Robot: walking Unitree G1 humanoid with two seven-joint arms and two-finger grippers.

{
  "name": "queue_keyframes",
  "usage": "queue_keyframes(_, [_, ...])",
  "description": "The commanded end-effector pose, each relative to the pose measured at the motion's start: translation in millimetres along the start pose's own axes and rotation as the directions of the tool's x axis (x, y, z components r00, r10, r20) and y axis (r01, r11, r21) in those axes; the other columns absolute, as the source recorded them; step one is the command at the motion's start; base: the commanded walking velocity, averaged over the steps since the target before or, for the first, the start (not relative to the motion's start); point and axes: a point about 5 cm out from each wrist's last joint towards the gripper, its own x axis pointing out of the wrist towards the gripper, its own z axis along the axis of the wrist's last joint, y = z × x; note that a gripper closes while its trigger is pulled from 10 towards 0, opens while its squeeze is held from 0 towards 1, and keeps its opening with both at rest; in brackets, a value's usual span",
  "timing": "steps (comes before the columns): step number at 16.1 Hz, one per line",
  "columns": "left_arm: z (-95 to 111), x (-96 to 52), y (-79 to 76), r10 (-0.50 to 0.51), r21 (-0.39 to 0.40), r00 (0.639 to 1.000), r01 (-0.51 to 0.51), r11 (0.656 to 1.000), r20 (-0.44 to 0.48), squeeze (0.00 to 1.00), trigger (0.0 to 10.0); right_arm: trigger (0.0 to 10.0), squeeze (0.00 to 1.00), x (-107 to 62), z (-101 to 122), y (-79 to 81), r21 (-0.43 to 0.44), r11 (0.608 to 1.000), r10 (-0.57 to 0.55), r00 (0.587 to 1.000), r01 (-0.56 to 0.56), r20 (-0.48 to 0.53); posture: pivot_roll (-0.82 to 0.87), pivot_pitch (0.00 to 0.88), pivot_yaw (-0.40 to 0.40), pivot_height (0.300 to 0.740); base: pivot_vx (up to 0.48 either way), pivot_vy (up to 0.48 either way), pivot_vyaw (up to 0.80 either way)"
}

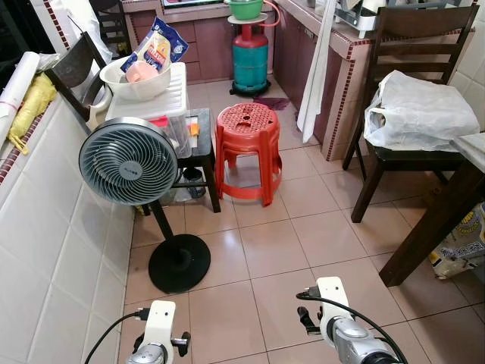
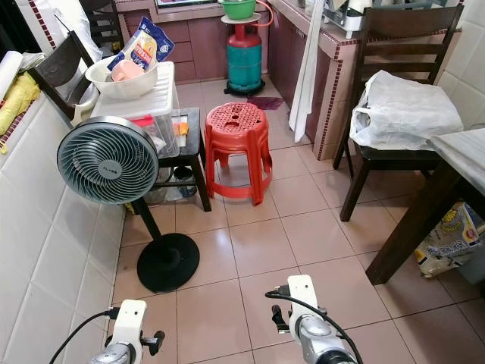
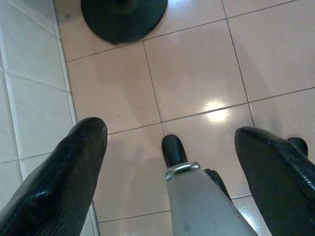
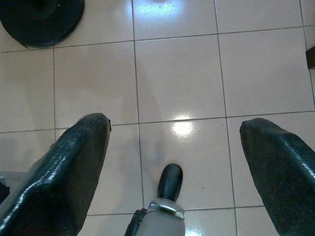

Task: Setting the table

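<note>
- Left claw (image 3: 167, 147): fingers spread wide, holding nothing, hanging low over the pink floor tiles (image 1: 265, 250) near the tiled wall. The black round base of the fan (image 1: 129, 161) sits just ahead of it.
- Right claw (image 4: 172, 147): likewise wide and holding nothing, pointed at bare floor.
- Bench (image 1: 471, 145): only a pale corner shows at the robot's right, on a dark wooden leg. What lies on its top cannot be seen.
- Nearest tableware: white bowl (image 1: 135, 82) on a white plastic bin (image 1: 163, 102) at the far left, behind the fan. It holds a pink item and a snack packet (image 1: 155, 47).
- Handling, by judgement: the bowl looks rigid and smooth, probably ceramic or melamine, so possibly breakable and slick. Best hold is across the rim, one finger inside and one outside. The loose contents may shift, so keep it level.
- The fan stands between robot and bowl.
- Chair (image 1: 409, 98) beside the bench carries a white plastic bag (image 1: 420, 114), soft and light.
</note>
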Motion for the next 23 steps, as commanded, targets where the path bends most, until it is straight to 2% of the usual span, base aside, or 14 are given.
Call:
queue_keyframes(1, [15, 0.0, 19.4, 0.072, -0.236, 0.994, -0.050, 0.970, 0.086, 0.00, 10.0, 10.0, 0.00, -4.1, -19, -15.6, -0.046, 0.999, -0.026, 0.996, 0.023, -0.080, -0.03, 0.000, 0.045, 0.740, 0.000, 0.000, 0.00])
queue_keyframes(17, [15, 0.0, 19.4, 0.072, -0.236, 0.994, -0.050, 0.970, 0.086, 0.00, 10.0, 10.0, 0.00, -4.1, -19, -15.6, -0.046, 0.999, -0.026, 0.996, 0.023, -0.080, -0.03, 0.000, 0.045, 0.740, 0.000, 0.000, 0.00])
queue_keyframes(18, [1, -1.4, 16.3, 0.033, -0.153, 0.999, -0.029, 0.988, 0.025, 0.00, 10.0, 10.0, 0.00, -3.6, -19, -11.5, -0.100, 0.995, -0.014, 0.997, 0.007, -0.073, -0.03, 0.000, 0.051, 0.740, 0.000, 0.000, 0.00])
queue_keyframes(19, [-22, -5.6, 19.7, 0.019, -0.086, 0.998, -0.025, 0.996, -0.065, 0.00, 10.0, 10.0, 0.00, -3.4, -21, -3.5, -0.129, 0.991, 0.037, 0.996, -0.048, -0.084, -0.03, 0.000, 0.045, 0.740, 0.000, 0.000, 0.00])
queue_keyframes(23, [-28, -6.8, 17.9, 0.009, -0.043, 0.997, -0.012, 0.999, -0.083, 0.00, 10.0, 10.0, 0.00, -2.8, -19, -1.8, -0.183, 0.982, 0.039, 0.996, -0.054, -0.085, -0.02, 0.000, 0.044, 0.740, 0.000, 0.000, 0.00])
